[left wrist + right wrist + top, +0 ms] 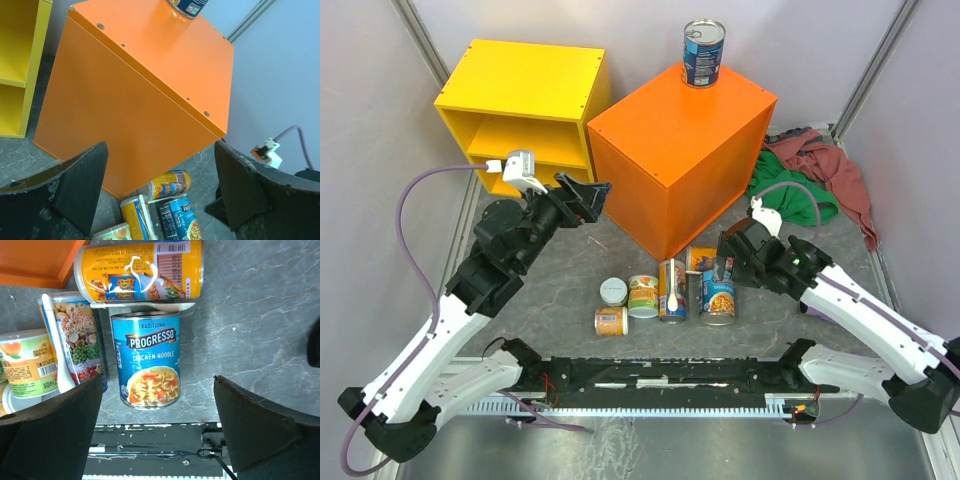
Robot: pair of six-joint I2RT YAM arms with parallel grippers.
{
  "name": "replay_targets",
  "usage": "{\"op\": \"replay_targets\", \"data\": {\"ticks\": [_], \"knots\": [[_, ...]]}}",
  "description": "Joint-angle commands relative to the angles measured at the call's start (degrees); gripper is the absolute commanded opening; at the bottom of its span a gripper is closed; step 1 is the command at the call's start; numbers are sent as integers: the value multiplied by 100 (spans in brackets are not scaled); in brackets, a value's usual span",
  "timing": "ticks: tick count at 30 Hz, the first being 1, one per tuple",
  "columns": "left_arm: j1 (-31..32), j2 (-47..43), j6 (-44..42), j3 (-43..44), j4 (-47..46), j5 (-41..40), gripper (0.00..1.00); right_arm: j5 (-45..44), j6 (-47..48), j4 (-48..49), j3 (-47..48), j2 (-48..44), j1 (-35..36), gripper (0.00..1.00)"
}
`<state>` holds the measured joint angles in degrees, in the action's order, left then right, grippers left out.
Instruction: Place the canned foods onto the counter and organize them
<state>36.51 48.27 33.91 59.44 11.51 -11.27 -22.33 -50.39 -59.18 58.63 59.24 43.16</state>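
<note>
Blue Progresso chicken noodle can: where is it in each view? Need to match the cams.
Top external: Progresso can stands lower centre, at the right end of the can cluster.
Left wrist: Progresso can at the bottom edge, centre, partly cut off.
Right wrist: Progresso can in the centre, label facing the camera.
Shared landmark: the yellow can lying on its side, just behind it.

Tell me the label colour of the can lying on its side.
The lying can has an orange-yellow label; the right wrist view shows it best.
</note>
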Motion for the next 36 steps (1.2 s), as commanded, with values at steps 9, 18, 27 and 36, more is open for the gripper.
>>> {"op": "replay_targets", "data": {"ticks": [9,18,27,36], "knots": [[23,-519,259,105,181,299,93,426,-439,996,-732,346,93,99],[23,-725,265,59,378,369,93,532,-242,1468,-796,1106,105,99],[22,-722,261,114,428,453,93,335,-44,1606,-692,1719,105,99],[24,-837,150,127,528,395,93,324,141,1965,-642,2556,55,99]]}}
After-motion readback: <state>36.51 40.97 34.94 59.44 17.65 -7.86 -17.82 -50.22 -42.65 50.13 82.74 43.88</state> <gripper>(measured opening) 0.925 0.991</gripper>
